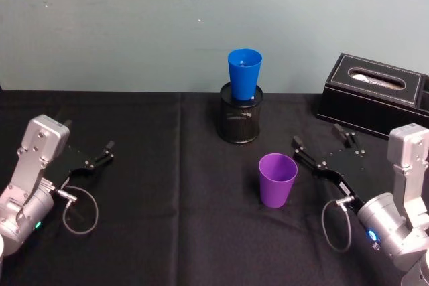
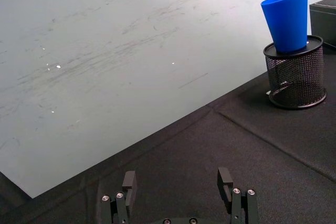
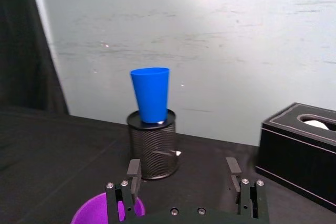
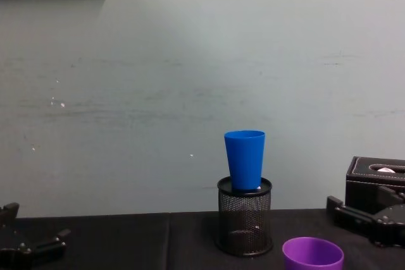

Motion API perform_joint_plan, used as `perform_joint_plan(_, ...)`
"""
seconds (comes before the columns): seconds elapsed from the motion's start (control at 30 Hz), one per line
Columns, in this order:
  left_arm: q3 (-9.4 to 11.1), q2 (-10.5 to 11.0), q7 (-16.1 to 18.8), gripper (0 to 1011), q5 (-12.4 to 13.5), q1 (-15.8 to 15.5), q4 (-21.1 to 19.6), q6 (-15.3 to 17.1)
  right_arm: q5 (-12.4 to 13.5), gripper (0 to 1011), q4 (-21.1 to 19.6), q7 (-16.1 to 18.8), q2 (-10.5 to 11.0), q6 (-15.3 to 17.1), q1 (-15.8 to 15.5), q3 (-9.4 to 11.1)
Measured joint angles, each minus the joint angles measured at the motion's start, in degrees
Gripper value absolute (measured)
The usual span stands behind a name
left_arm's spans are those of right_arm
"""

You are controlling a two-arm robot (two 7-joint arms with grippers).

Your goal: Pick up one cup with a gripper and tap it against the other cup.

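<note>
Two cups: both upright, well apart.
Right gripper (image 1: 322,147): fingers spread, empty, just beside purple cup.
Left gripper (image 1: 98,155): fingers spread, idle at table's left.
Blue cup (image 1: 244,75): standing on mesh holder (image 1: 240,122).
Purple cup (image 1: 277,179): on black cloth, nearer the robot than the holder.

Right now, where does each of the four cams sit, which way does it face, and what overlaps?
Head: high, looking down at the purple cup, with the left gripper and right gripper low on each side.
Chest: low, facing the wall; blue cup on the mesh holder.
Left wrist: over its own open fingers.
Right wrist: its own fingers, purple cup rim below.
All share the blue cup.
</note>
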Motion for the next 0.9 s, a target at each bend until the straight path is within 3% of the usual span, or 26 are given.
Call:
perform_joint_plan(0.4,0.0,0.0,0.0,1011,0.0,0.0,0.0,0.0,-2.1,1003,2.2,-2.8,-1.5,0.3,0.0,2.3)
perform_joint_plan(0.9,0.0,0.0,0.0,1011,0.0,0.0,0.0,0.0,-4.2,1003,6.1,-3.2,-2.5,0.4,0.8,3.7)
